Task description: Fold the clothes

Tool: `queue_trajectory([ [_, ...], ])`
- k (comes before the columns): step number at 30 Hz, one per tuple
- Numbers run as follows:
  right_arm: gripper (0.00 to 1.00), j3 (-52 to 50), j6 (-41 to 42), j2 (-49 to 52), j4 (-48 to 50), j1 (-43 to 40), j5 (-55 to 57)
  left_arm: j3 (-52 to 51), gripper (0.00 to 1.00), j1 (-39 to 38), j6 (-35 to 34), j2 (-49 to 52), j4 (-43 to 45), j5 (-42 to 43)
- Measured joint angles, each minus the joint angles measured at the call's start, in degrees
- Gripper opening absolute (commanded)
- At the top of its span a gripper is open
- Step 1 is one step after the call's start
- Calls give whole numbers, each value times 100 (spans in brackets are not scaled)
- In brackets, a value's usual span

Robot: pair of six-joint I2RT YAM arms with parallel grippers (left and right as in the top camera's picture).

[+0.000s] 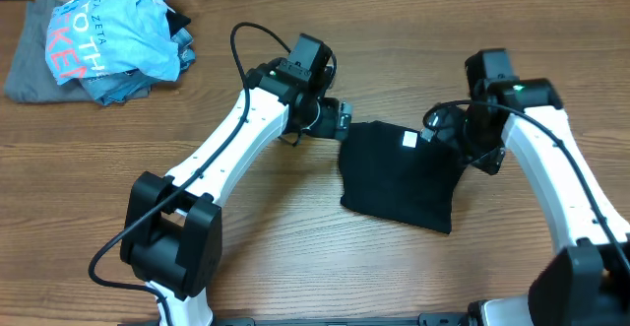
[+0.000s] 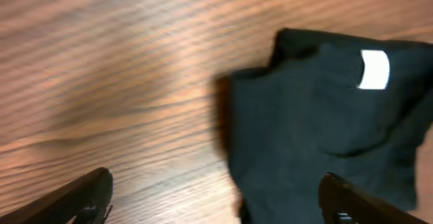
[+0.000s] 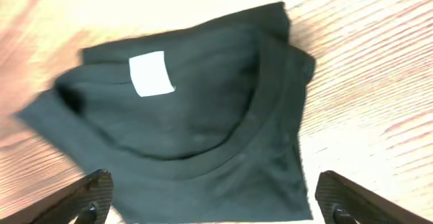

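Black T-shirt (image 1: 394,178) between inward-angled left arm (image 1: 236,134), right arm (image 1: 551,168); both jaws wide, empty.

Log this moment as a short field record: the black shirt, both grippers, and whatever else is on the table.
black T-shirt: folded compact, lying on the table, centre-right
neck tag: white, facing up, near the shirt's far edge
left gripper: open, empty, at the shirt's left edge
right gripper: open, empty, over the collar area
other clothes: light blue shirt heaped partly over a grey garment, far left corner, apart from both arms
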Motion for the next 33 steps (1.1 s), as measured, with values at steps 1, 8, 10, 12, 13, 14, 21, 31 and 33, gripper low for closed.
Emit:
queue_trajectory([
  [1,100,63,-17,-7,-31,0,-31,0,100,0,2,44,-4,103],
  [8,100,448,-273,-4,-426,-7,-153,-2,100,0,149,931,66,809],
  [10,100,715,-315,-4,-590,-44,-162,-2,100,0,208,1147,101,973],
  [12,100,1038,-369,-9,-791,-153,-175,4,100,0,280,1303,129,1152],
  [13,100,1198,-411,-15,-885,-229,-184,9,100,7,304,1305,151,1204],
  [14,100,1353,-433,-28,-981,-317,-181,11,100,2,308,1305,190,1248],
  [21,100,2236,-610,-348,-1574,-1134,-179,11,100,0,428,1397,304,1814],
  [31,100,2382,-874,-621,-1799,-1690,-199,144,91,-376,448,1644,614,2559],
  [33,100,2382,-896,-621,-1834,-1687,-201,151,75,-490,435,1683,748,2594],
])
